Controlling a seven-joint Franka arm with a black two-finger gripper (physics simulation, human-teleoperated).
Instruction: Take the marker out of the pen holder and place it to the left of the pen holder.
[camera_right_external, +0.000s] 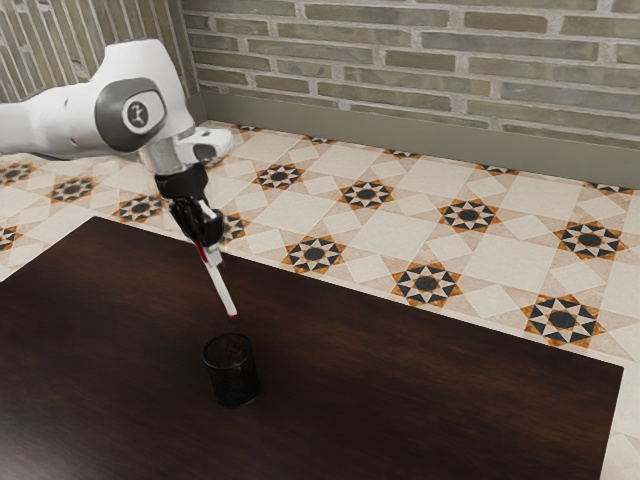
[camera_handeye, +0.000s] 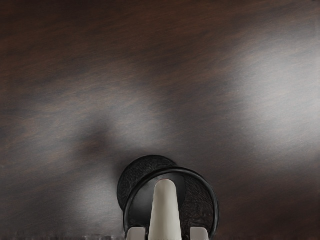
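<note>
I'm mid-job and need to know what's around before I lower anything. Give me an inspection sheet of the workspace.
Surface: dark wood-look table, with bright reflections.
Job's things: pen holder upright on the table; white marker out of it, tilted, its lower, red end above the rim; not yet placed.
Clutter: nothing seen.
Gripper: black gripper, shut on the marker.
Cables: nothing seen.
Surroundings: patterned tile floor, brick wall beyond the table.

Black two-finger end effector (camera_right_external: 212, 255): grips slender white, red-tipped marker (camera_right_external: 225, 291), tilted, above black cylindrical pen holder (camera_right_external: 232, 374). Dark-brown wooden surface (camera_right_external: 400, 390): beneath pen holder.
</note>
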